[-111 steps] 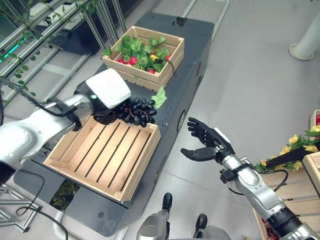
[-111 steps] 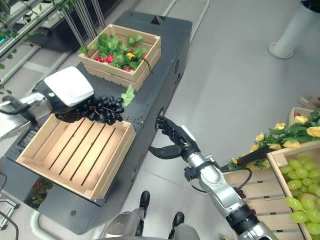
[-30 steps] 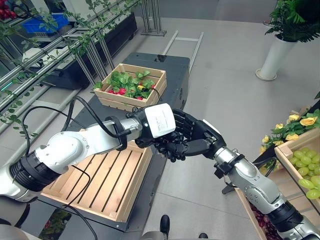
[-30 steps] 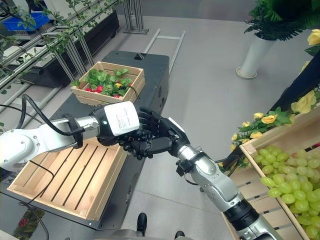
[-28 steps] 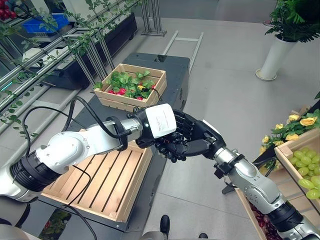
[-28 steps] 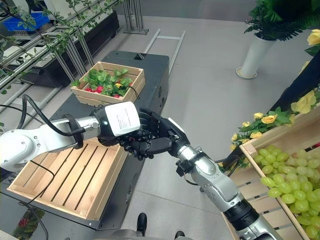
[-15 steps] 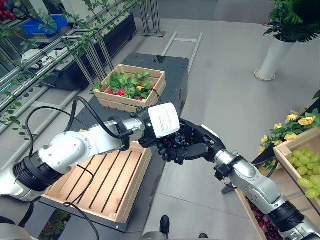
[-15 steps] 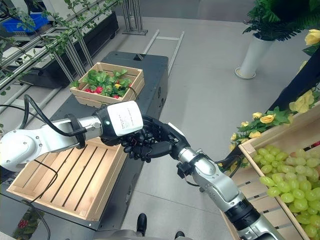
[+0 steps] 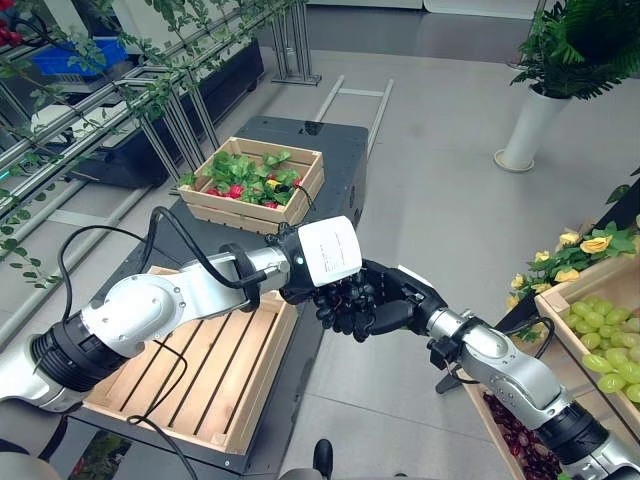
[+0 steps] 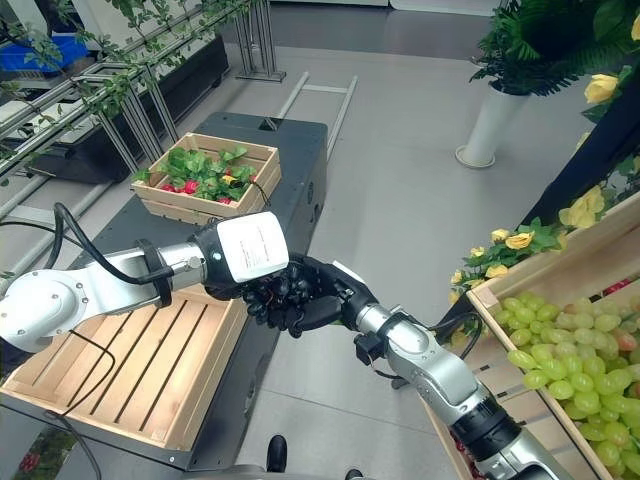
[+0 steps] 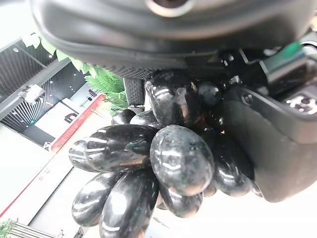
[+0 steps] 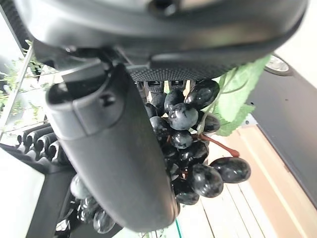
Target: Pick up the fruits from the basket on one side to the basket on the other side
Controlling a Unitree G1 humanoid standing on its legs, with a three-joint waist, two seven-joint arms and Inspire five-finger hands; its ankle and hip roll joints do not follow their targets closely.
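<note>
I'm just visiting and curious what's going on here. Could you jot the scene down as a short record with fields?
held fruit: black grapes, in the air past the crate's edge
left robot hand: curled round the grapes
right robot hand: still open at the same bunch from the other side
near crate: slatted wood, no fruit seen in it
far crate: leaves and red fruit
right side crate: green grapes

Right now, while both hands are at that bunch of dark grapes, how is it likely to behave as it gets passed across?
The dark grapes look glossy, so probably slippery. They hang loosely from a thin stem, so the bunch likely sags and sways.
</note>
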